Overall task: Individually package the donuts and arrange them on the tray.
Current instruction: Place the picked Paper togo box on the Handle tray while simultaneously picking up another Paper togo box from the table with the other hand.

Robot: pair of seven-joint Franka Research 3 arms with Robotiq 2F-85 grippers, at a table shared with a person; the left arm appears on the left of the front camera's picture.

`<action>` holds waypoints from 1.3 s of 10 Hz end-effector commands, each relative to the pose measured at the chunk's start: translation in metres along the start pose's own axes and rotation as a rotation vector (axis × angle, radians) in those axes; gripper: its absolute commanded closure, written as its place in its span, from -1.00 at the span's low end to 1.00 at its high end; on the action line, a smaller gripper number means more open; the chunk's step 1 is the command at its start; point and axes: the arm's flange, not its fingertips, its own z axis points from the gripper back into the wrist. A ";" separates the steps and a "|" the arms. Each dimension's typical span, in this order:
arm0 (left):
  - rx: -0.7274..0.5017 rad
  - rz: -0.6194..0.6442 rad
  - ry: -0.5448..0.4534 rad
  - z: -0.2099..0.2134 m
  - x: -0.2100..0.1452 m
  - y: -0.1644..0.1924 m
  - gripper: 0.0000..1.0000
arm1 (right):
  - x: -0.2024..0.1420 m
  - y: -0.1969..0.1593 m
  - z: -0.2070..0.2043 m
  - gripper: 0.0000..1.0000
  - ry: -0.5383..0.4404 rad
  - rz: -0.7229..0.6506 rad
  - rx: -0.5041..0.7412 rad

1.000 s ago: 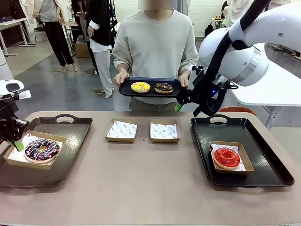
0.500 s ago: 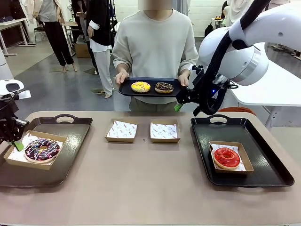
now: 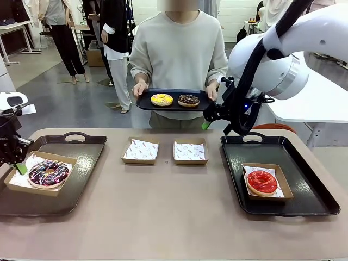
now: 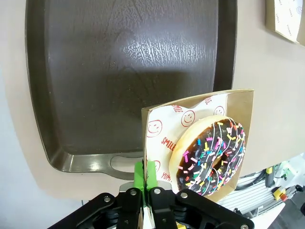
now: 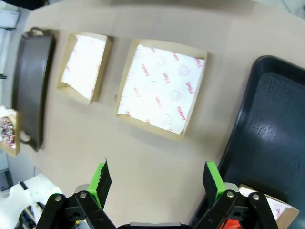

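Note:
The dark-iced striped and sprinkled donut (image 3: 49, 173) (image 4: 209, 155) lies in a cardboard box (image 3: 68, 161) (image 4: 200, 107) at the left end of the left tray (image 3: 81, 168) (image 4: 128, 71). My left gripper (image 3: 19, 165) (image 4: 147, 179) is shut on that box's edge. A red donut (image 3: 262, 181) sits boxed on the right tray (image 3: 304, 185) (image 5: 269, 129). The person holds a black tray (image 3: 144, 103) carrying a yellow-iced donut (image 3: 161, 99) and a chocolate donut (image 3: 188, 100). My right gripper (image 3: 209, 117) (image 5: 157, 181) hangs open beside that tray's right end, holding nothing.
Two empty paper-lined boxes (image 3: 141, 150) (image 3: 190, 152) stand side by side mid-table; the right wrist view looks down on these two boxes (image 5: 162, 90) (image 5: 85, 67). Bare tabletop stretches along the near edge. Other people stand far behind.
The right arm and the person's tray have shifted very slightly to the left. The left gripper and its box have not moved.

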 end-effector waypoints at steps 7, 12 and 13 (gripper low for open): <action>0.097 -0.059 -0.101 -0.042 -0.032 -0.002 0.97 | 0.050 0.033 -0.086 -1.00 0.057 -0.162 -0.282; 0.058 -0.021 -0.074 -0.064 -0.021 -0.002 0.97 | 0.033 0.015 -0.113 -1.00 0.060 -0.198 -0.275; 0.055 -0.019 -0.078 -0.065 -0.018 -0.005 0.97 | 0.032 0.013 -0.115 -1.00 0.063 -0.200 -0.275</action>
